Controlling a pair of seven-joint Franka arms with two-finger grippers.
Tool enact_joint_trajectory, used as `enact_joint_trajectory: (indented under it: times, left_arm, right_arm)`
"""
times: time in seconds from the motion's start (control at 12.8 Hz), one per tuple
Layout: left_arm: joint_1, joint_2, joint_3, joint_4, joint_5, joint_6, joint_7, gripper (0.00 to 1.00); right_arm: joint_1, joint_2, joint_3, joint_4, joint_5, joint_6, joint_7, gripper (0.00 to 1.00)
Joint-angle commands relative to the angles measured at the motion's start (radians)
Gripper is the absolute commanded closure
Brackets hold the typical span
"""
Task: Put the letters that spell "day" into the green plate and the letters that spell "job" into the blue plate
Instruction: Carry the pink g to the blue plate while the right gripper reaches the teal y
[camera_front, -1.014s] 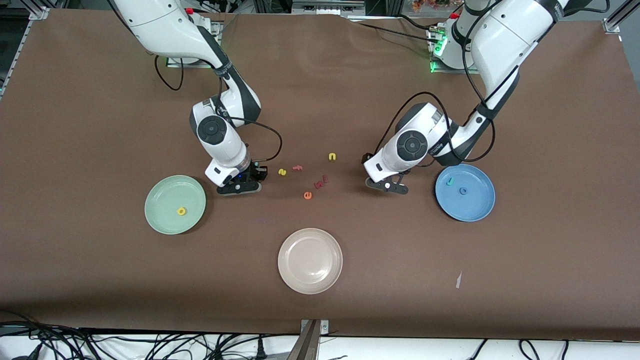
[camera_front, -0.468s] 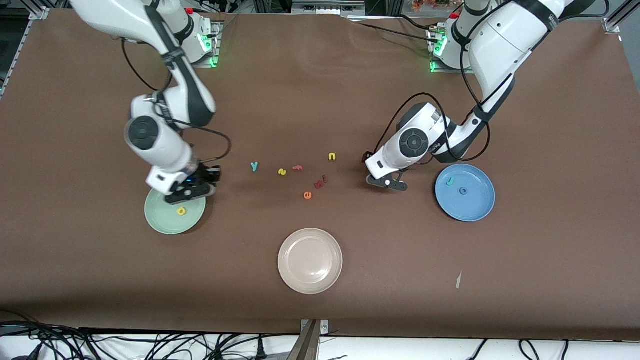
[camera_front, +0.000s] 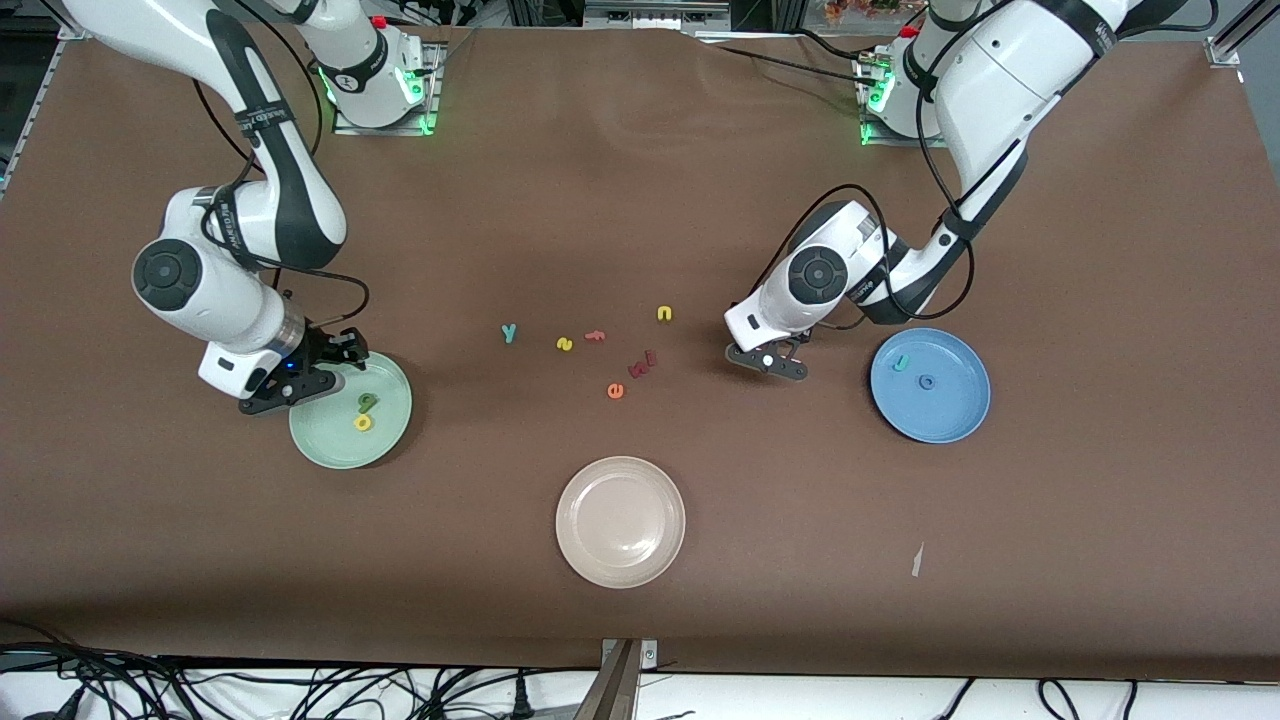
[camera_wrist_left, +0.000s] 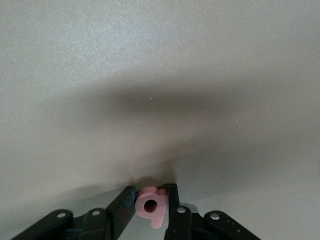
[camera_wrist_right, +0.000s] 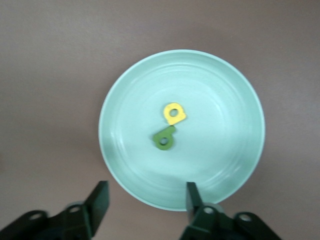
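The green plate holds the yellow a and the olive-green d. My right gripper hangs open and empty over that plate's rim. The teal y lies on the table among the loose letters. The blue plate holds the teal j and the blue o. Between the loose letters and the blue plate, my left gripper is low at the table, shut on the pinkish-red b.
Mid-table lie a yellow s, a reddish f, a yellow n, dark red letters and an orange e. A beige plate stands nearer the camera. A scrap of paper lies nearer the camera than the blue plate.
My right arm swung from beside the loose letters to the green plate and opened; the olive-green d now lies in the plate. My left gripper closed on the b.
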Motion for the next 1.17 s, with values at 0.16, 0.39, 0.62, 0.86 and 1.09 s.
enact_joint_trajectory:
  times: [0.16, 0.39, 0.62, 0.86, 1.09]
  left_arm:
    - [0.009, -0.036, 0.008, -0.009, 0.040, -0.072, -0.006, 0.99]
    - [0.011, -0.064, 0.006, 0.093, 0.070, -0.292, 0.052, 0.99]
    - [0.037, -0.073, 0.009, 0.195, 0.074, -0.467, 0.237, 0.98]
    - [0.138, -0.117, 0.009, 0.223, 0.075, -0.495, 0.519, 0.98]
    - [0.221, -0.087, 0.014, 0.255, 0.080, -0.468, 0.822, 0.97]
  right_arm:
    - [0.129, -0.009, 0.069, -0.035, -0.014, 0.014, 0.357, 0.26]
    - [0.204, 0.004, 0.069, -0.127, -0.012, 0.159, 0.488, 0.25]
    - [0.264, 0.033, 0.069, -0.192, -0.011, 0.288, 0.584, 0.26]
    - [0.316, 0.066, 0.069, -0.194, -0.012, 0.330, 0.643, 0.26]
    - [0.341, 0.093, 0.067, -0.194, -0.014, 0.362, 0.669, 0.26]
